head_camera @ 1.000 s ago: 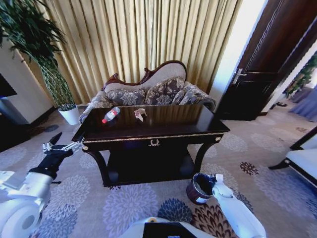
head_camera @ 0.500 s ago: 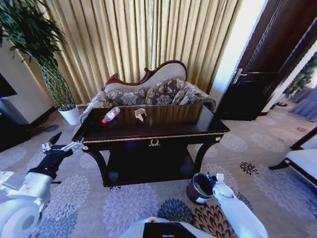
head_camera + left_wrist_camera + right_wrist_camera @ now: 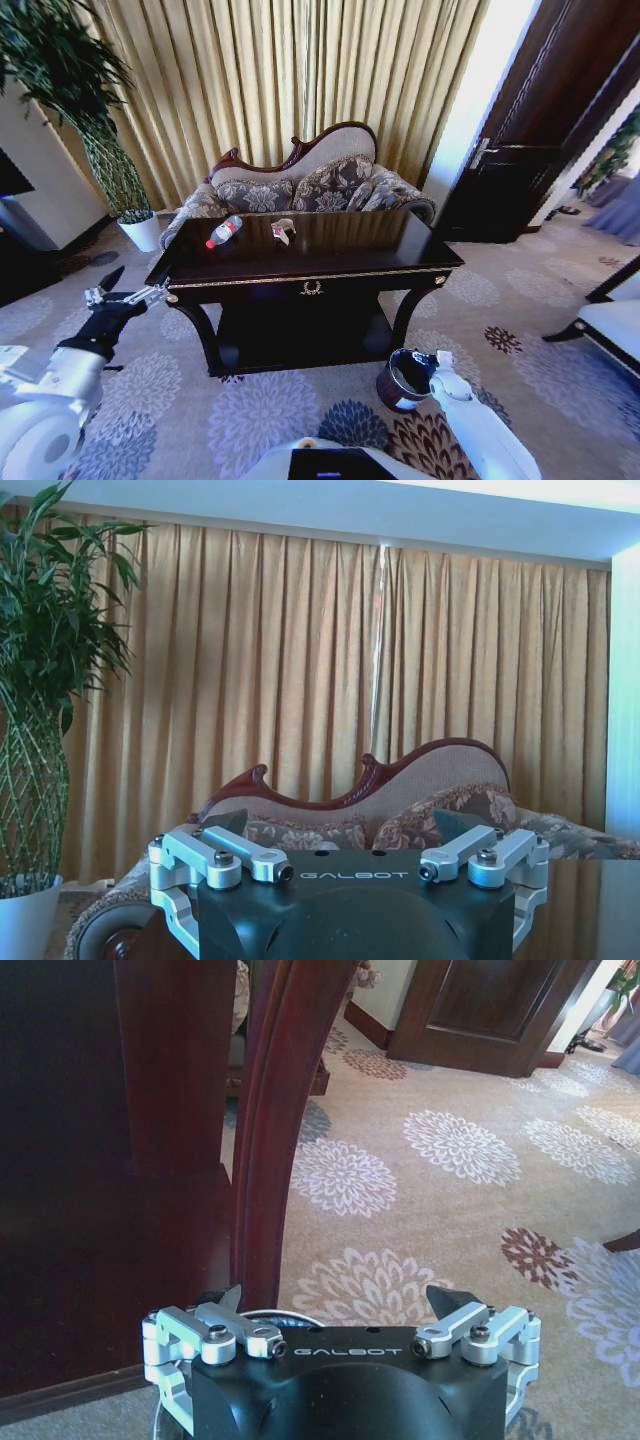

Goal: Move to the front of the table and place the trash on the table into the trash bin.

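Table: the dark glossy table [image 3: 330,250] with gold trim and a gold emblem [image 3: 311,288] on its front rail stands in the middle of the head view; all places below are given from it. Its lower shelf lies in deep shadow, so nothing on it can be made out.
Bottle: a clear bottle with a red cap [image 3: 223,232] lies on its side on the table top, toward the left rear corner.
Wrapper: a small crumpled tan and white piece [image 3: 283,230] lies on the top just right of the bottle, apart from it; what it is made of is hard to tell.
Trash bin: the dark maroon bin [image 3: 404,379] stands on the carpet just before the table's front right leg, its right side partly covered by the right arm.
Right gripper: the right gripper [image 3: 338,1305] hangs low beside that curved leg [image 3: 285,1110], right at the bin; its fingers are spread wide with nothing between them. The bin's rim [image 3: 282,1313] peeks out behind the gripper body, the rest cut off.
Left gripper: the left gripper [image 3: 128,293] hovers off the table's front left corner, well above top height, fingers spread and empty. In its wrist view the dark tips show above the gripper body.
Sofa: the patterned sofa [image 3: 300,185] sits behind the table, its seat hidden by the top.
Plant: a potted plant [image 3: 140,228] stands left of the sofa.
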